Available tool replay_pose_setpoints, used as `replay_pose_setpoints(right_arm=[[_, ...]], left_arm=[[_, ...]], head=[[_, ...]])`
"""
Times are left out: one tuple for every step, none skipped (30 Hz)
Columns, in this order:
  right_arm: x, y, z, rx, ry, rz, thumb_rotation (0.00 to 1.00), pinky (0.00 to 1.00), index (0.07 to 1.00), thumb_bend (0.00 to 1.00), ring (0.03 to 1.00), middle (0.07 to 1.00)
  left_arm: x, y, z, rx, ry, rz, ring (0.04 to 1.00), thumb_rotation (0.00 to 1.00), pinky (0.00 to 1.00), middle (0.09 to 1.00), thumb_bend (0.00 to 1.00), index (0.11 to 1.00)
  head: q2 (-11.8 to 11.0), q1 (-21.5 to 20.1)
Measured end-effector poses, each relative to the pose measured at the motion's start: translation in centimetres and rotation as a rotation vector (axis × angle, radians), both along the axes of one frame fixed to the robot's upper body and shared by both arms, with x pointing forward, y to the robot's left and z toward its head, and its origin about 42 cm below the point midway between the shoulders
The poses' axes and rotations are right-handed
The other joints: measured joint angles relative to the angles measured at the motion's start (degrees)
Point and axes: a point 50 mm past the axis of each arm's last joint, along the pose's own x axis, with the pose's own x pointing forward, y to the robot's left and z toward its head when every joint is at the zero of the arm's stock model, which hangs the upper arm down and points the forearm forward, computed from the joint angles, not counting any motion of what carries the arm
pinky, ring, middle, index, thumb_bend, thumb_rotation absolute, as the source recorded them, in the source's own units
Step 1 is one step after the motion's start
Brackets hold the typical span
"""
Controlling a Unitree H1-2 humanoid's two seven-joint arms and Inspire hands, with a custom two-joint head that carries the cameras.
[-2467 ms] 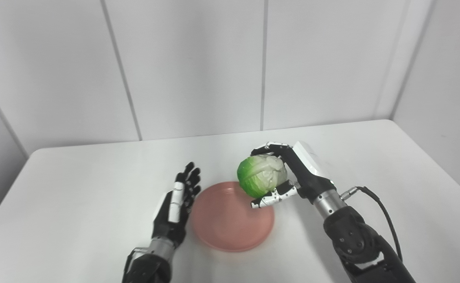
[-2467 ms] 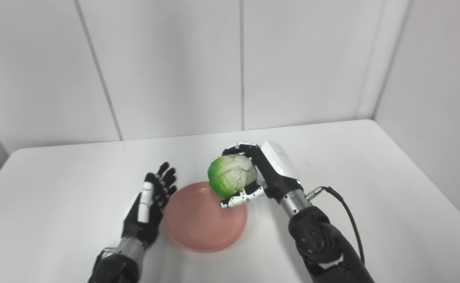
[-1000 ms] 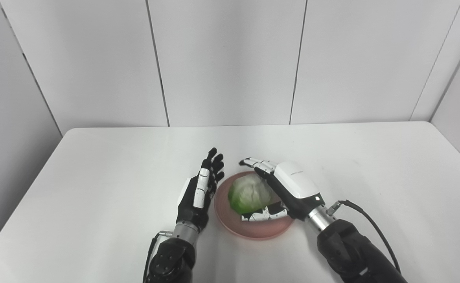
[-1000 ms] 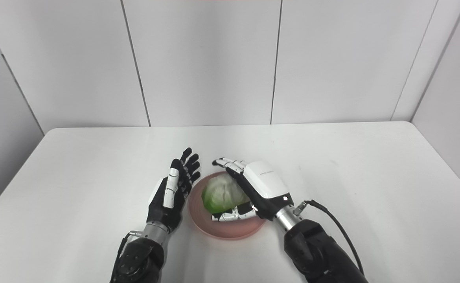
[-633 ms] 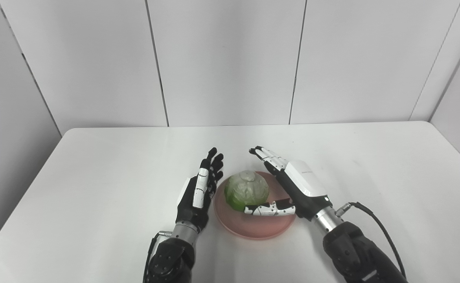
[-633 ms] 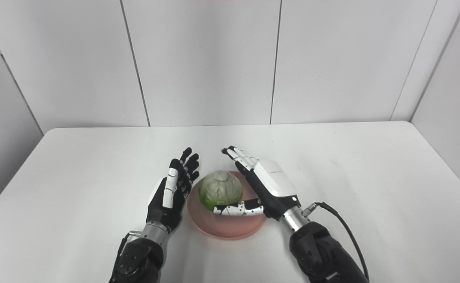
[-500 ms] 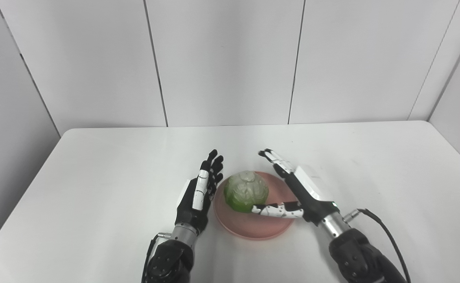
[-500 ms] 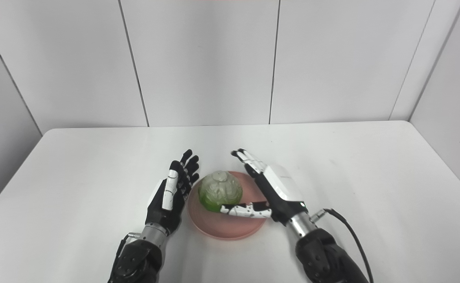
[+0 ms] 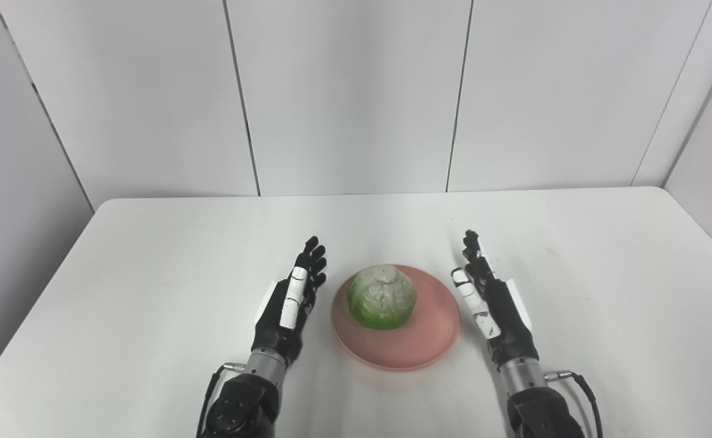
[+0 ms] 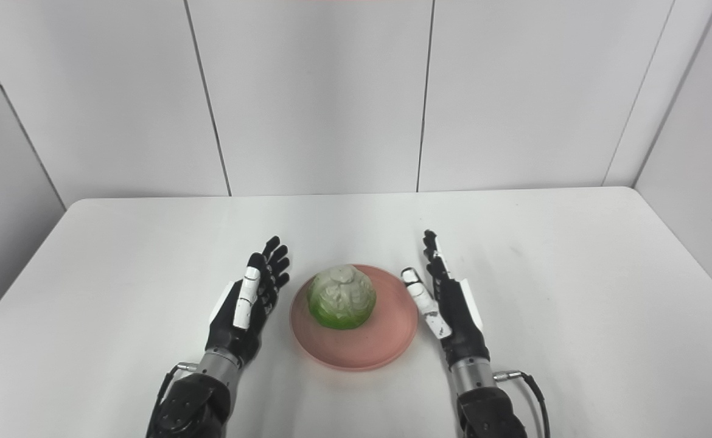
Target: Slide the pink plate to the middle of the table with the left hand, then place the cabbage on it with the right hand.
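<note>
A green and white cabbage sits on the pink plate in the near middle of the white table. My left hand is open and empty, standing edge-on just left of the plate, apart from it. My right hand is open and empty, standing edge-on just right of the plate, fingers pointing away from me. The same scene shows in the right eye view: cabbage, plate, left hand, right hand.
White wall panels rise behind the table's far edge. A cable runs from my right wrist. The table's left edge and right edge are in view.
My right hand let go of the cabbage, which now rests on the plate, and drew back to the plate's right side. My left hand shifted slightly left and back.
</note>
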Motion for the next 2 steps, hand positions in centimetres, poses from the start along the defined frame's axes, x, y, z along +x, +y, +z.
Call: replay_pose_setpoints(right_arm=[[0.03, -0.01, 0.0, 0.015, 0.002, -0.001, 0.94, 1.0, 1.0, 0.63, 1.0, 1.0], [0.07, -0.01, -0.01, 0.021, 0.003, 0.0, 0.95, 1.0, 1.0, 0.63, 1.0, 1.0]], left_arm=[[-0.05, 0.1, 0.02, -0.002, -0.004, 0.005, 1.0, 1.0, 1.0, 1.0, 0.76, 1.0], [-0.09, 0.2, 0.03, -0.003, -0.007, 0.013, 1.0, 1.0, 1.0, 1.0, 0.76, 1.0]], head=[[0.0, 0.0], [-0.1, 0.0]])
